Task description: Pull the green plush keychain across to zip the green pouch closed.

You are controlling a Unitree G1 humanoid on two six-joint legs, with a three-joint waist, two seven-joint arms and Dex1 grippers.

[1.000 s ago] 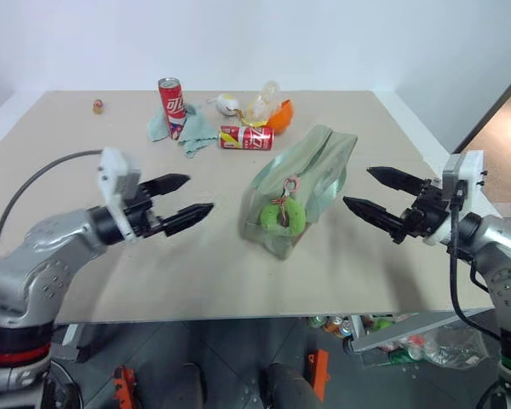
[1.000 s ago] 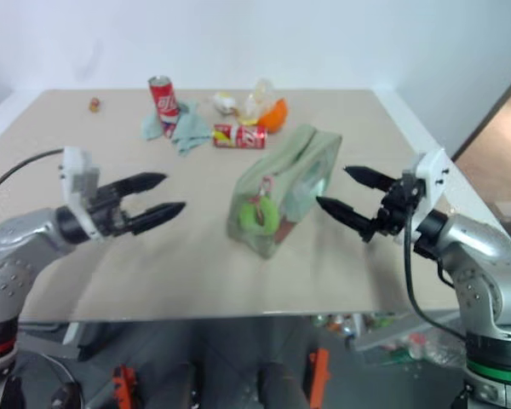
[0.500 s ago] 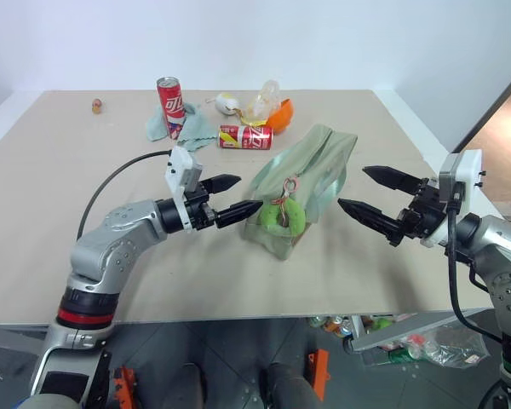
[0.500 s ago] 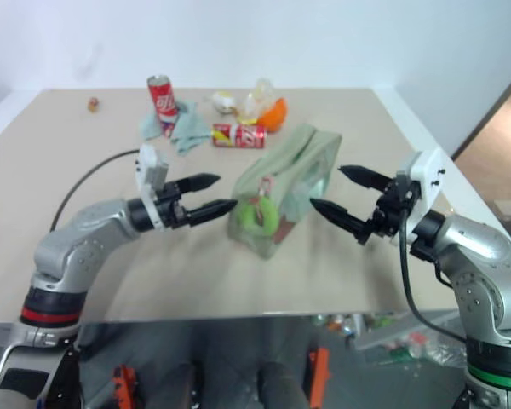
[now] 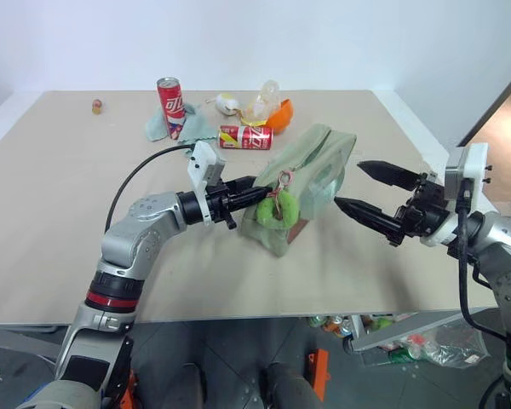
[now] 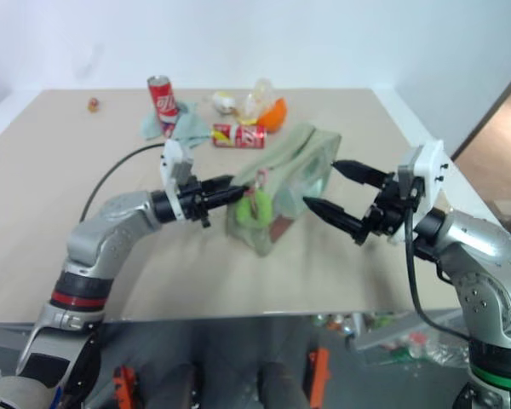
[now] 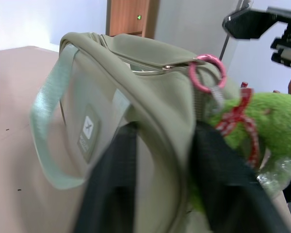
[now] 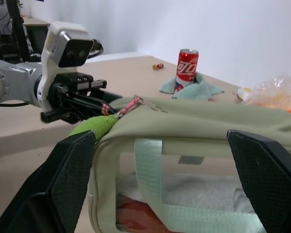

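In L wrist view — pink ring (image 7: 207, 73) atop green pouch (image 7: 136, 97).

some text on the red cans (image 5: 170, 95) is legible

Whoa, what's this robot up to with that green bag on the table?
It is working on zipping the green pouch shut. Its left gripper is at the near end of the pouch, fingers close together by the green plush keychain that hangs from the zipper on a pink ring. Whether it truly grips the keychain is hard to tell. The right gripper waits wide open beside the pouch's other side, not touching it. Two red cans sit farther back.
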